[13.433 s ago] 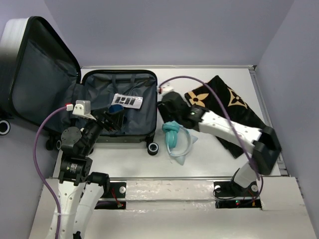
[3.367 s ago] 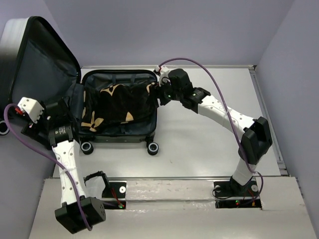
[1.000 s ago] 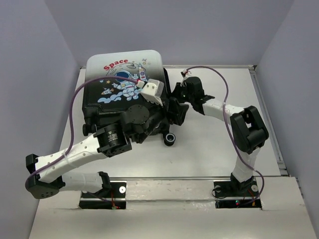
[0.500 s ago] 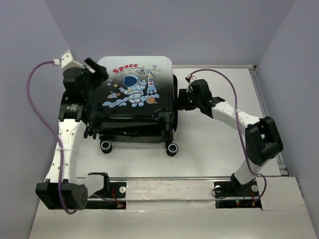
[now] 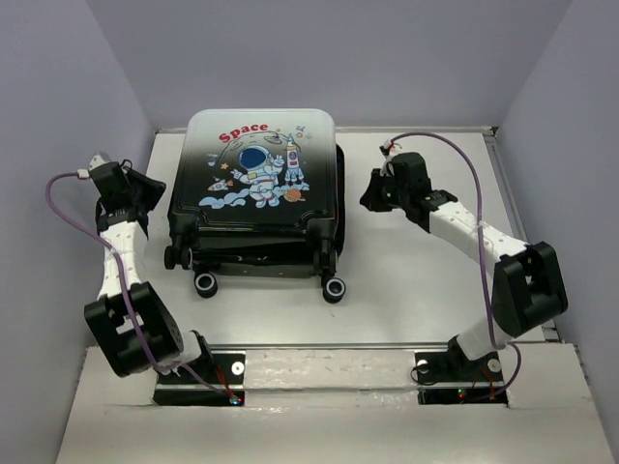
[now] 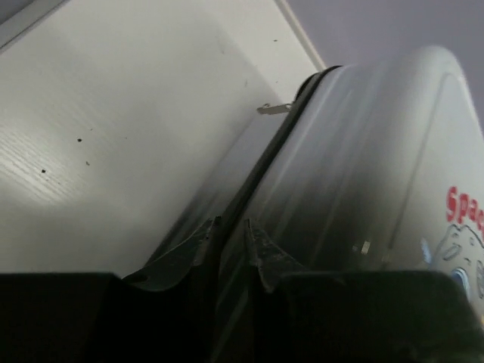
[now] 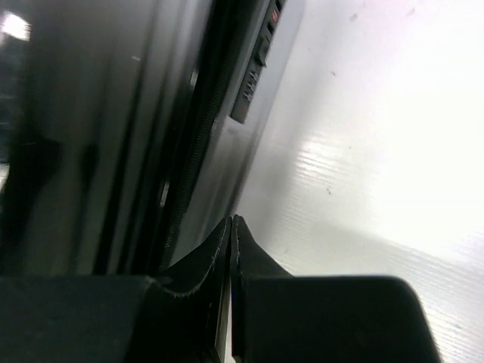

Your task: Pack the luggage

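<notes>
The luggage [image 5: 253, 193] lies shut and flat on the white table [image 5: 426, 280], with the astronaut and red "Space" print facing up and its wheels toward me. My left gripper [image 5: 155, 195] hovers just off its left side. In the left wrist view the left gripper [image 6: 233, 227] has its jaws a narrow gap apart, lined up with the dark zipper seam of the luggage [image 6: 363, 151], and nothing sits between them. My right gripper [image 5: 371, 199] is off the right side. It appears in the right wrist view as a shut, empty gripper [image 7: 231, 221] beside the shell [image 7: 91, 113].
A small metal zipper pull [image 6: 272, 109] sticks out of the seam at the far corner. A lock panel [image 7: 257, 68] sits on the suitcase's right side. Two wheels [image 5: 205, 283] [image 5: 334, 288] point to the table's near edge. Purple walls close in left, back and right.
The left arm left the lid and swung down to the suitcase's left side, its jaws narrowing. The right gripper backed off to the right and shut. The luggage now rests flat.
</notes>
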